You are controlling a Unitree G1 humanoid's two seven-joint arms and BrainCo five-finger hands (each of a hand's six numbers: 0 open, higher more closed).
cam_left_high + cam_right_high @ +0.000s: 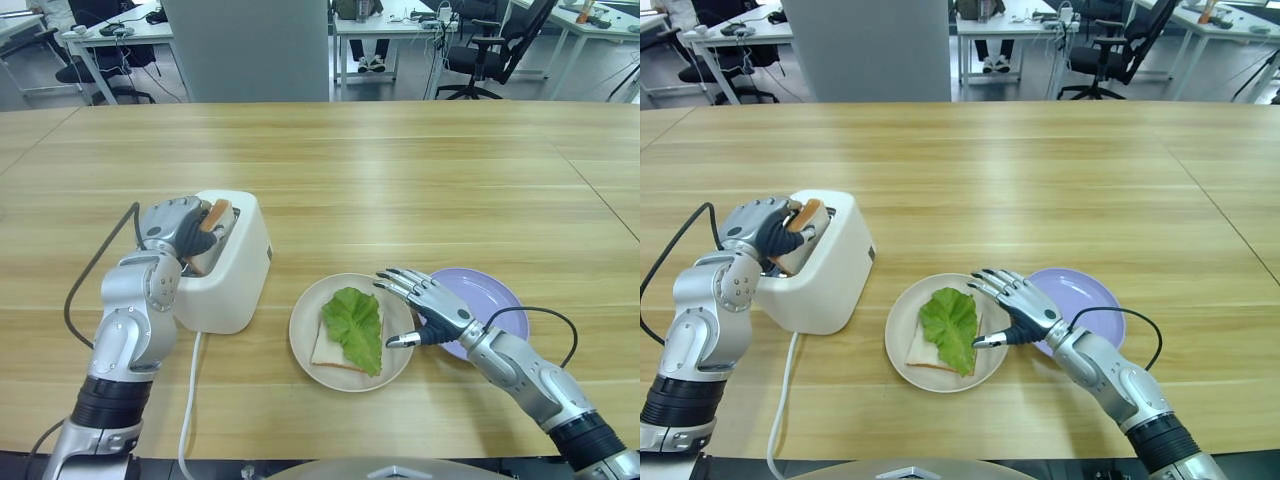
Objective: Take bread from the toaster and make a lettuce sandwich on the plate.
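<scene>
Your left hand sits on top of the toaster at the left of the table, its fingers closed around the toast slice standing in the slot. Your right hand is spread and holds nothing, above the right rim of the plate, beside the purple plate. On the plate lies a bread slice with lettuce on it.

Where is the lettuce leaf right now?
The lettuce lies on a bread slice on the beige plate, between the toaster at left and the right hand.
</scene>
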